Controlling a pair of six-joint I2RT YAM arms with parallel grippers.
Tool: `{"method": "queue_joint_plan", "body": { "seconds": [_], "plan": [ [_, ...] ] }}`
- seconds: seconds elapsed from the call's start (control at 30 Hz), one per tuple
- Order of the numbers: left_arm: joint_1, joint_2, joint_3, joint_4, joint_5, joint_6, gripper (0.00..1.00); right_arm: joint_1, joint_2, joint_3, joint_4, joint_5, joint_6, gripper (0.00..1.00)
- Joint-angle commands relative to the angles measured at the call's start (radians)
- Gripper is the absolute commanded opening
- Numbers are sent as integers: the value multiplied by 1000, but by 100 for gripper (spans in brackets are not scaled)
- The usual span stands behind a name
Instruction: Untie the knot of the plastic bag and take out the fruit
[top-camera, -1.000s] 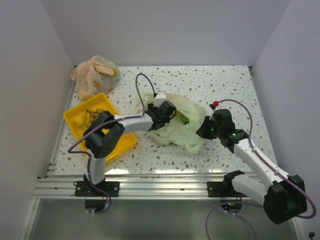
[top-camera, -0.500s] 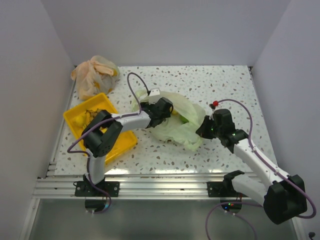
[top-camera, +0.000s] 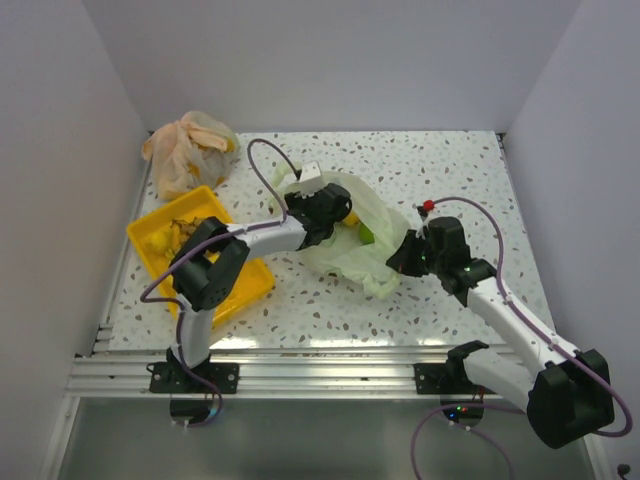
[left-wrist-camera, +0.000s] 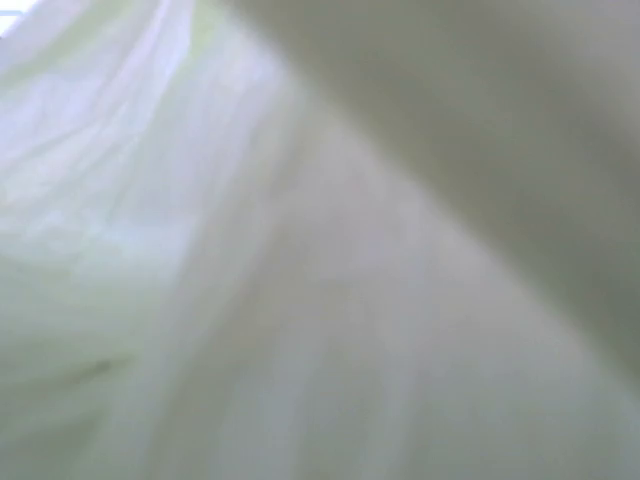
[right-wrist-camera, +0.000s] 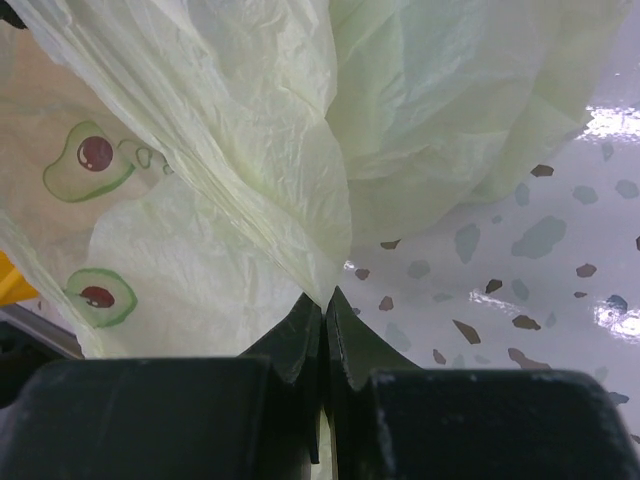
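The pale green plastic bag (top-camera: 352, 250) lies crumpled mid-table with its mouth facing the far left. My left gripper (top-camera: 330, 208) reaches into that mouth; its fingers are hidden by plastic, and the left wrist view shows only blurred green film (left-wrist-camera: 250, 250). Inside the bag a green round fruit (top-camera: 366, 235) and a yellow fruit (top-camera: 351, 218) show. My right gripper (top-camera: 400, 262) is shut on the bag's near right edge. In the right wrist view the closed tips (right-wrist-camera: 324, 300) pinch a fold of the bag (right-wrist-camera: 250, 150), which carries avocado prints.
A yellow tray (top-camera: 246, 286) holding some fruit stands at the left, under the left arm. An orange-beige plastic bag (top-camera: 187, 150) lies at the back left corner. White walls close in both sides and the back. Speckled table (right-wrist-camera: 520, 250) shows right of the bag.
My left gripper has lifted and moved toward the far side of the table. The bag has shifted slightly with it. My right gripper kept its pinch and edged left.
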Motion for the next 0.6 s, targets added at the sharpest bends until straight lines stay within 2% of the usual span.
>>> {"method": "queue_joint_plan", "body": {
  "seconds": [0.0, 0.17, 0.23, 0.33, 0.37, 0.43, 0.47, 0.57],
  "plan": [
    [11, 45, 58, 49, -81, -43, 99, -4, -1, -18, 32, -44, 8, 0],
    [29, 93, 76, 63, -79, -36, 97, -2, 12, -17, 43, -67, 6, 0],
    [34, 105, 87, 54, -75, -38, 90, -4, 14, -17, 44, -65, 3, 0],
    [34, 105, 84, 63, -72, -21, 75, -2, 17, -18, 46, -62, 2, 0],
    [32, 104, 82, 66, -68, -4, 65, -2, 17, -18, 47, -64, 3, 0],
    [32, 90, 78, 65, -56, 16, 54, -4, 19, -18, 44, -56, 3, 0],
    [32, 82, 70, 65, -53, 29, 44, -2, 19, -15, 43, -55, 2, 0],
    [31, 39, 9, 68, -33, 52, 28, -2, 16, -3, 34, -36, -2, 0]
  ]
}}
